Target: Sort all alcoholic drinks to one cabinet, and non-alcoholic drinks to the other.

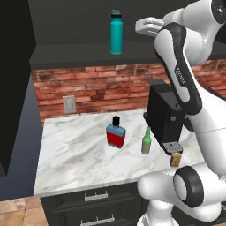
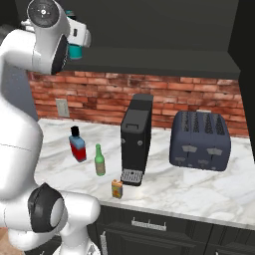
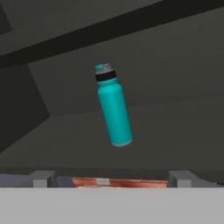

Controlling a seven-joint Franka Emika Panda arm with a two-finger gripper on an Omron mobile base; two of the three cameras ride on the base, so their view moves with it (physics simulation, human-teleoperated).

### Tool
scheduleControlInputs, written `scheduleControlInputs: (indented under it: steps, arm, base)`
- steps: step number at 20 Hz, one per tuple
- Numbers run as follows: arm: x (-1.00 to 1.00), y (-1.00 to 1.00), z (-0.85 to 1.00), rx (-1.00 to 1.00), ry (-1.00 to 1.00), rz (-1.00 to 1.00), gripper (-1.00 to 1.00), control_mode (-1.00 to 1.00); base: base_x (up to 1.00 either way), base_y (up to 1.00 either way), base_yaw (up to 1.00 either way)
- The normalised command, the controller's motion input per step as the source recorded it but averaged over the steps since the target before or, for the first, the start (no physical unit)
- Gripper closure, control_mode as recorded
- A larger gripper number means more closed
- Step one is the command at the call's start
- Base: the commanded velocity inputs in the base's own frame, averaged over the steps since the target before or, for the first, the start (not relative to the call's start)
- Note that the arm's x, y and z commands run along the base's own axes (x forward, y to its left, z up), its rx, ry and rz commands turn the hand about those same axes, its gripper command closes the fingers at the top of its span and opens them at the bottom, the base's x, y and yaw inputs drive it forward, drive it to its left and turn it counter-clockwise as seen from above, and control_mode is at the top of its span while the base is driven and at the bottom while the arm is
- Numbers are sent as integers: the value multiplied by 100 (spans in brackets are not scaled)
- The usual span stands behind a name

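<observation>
The teal bottle [image 1: 116, 32] stands upright in the open upper cabinet [image 1: 79, 55], well apart from the claw [image 3: 109, 183], whose jaws stand wide apart and empty. The flask [image 1: 116, 134], green bottle [image 1: 146, 142] and carton [image 1: 176, 159] remain on the table [image 1: 70, 154]. The flask looks rigid, smooth and likely slippery; grasp across its flat faces at mid-body, below the cap.

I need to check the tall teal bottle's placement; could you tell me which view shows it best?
The left base view: the tall teal cylindrical bottle stands upright, whole, in the open cabinet. The hand view shows it tilted; in the right base view the arm mostly hides it.
</observation>
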Motion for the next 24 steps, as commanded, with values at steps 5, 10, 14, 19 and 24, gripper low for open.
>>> scheduleControlInputs:
  steps: [5, 10, 14, 19, 24]
  arm:
    - [-84, -49, -2, -4, 0, 1, -100, -100]
    - [-65, -44, -28, -3, 0, 9, -100, -100]
    - [-38, -32, -61, -1, 0, 12, -100, -100]
    - [-13, -22, -62, 0, 0, 13, -100, -100]
    - [12, -5, -43, 0, 4, 12, -100, -100]
  base:
    - [0, 0, 0]
    - [0, 0, 0]
    - [0, 0, 0]
    - [0, 0, 0]
    - [0, 0, 0]
